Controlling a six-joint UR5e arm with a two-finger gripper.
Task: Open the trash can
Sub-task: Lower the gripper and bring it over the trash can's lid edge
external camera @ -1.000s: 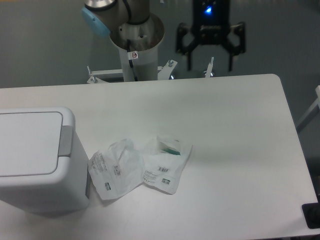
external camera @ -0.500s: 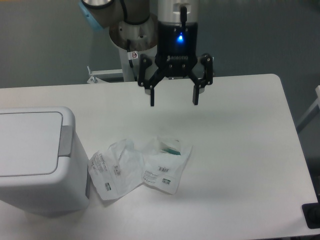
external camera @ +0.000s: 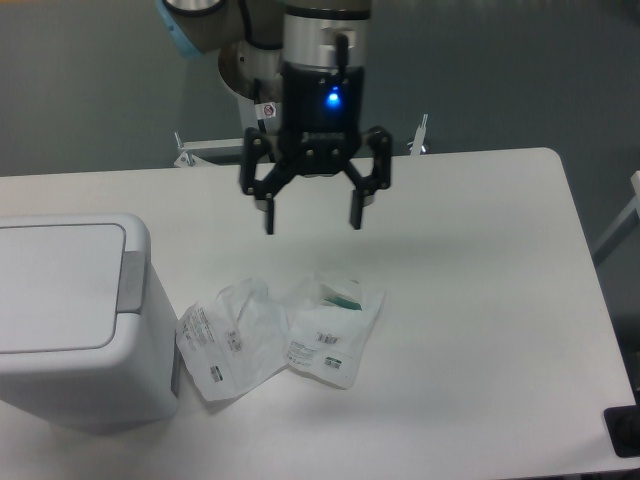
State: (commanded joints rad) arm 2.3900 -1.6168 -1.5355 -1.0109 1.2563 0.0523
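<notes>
The trash can [external camera: 70,320] is a large white bin at the table's left front, with its flat lid down and a grey strip [external camera: 130,280] along its right edge. My gripper [external camera: 311,224] hangs open above the middle of the table, its black fingers pointing down with nothing between them. It is well to the right of the trash can and above the packets, touching neither.
Two white-and-clear plastic packets [external camera: 280,335] lie on the white table [external camera: 480,300] just right of the bin. The arm's base column [external camera: 270,110] stands behind the table's far edge. A black object [external camera: 625,432] sits at the table's front right corner.
The gripper has moved left and forward, from the far right behind the table to over its middle, staying open. The trash can and packets have not moved.
</notes>
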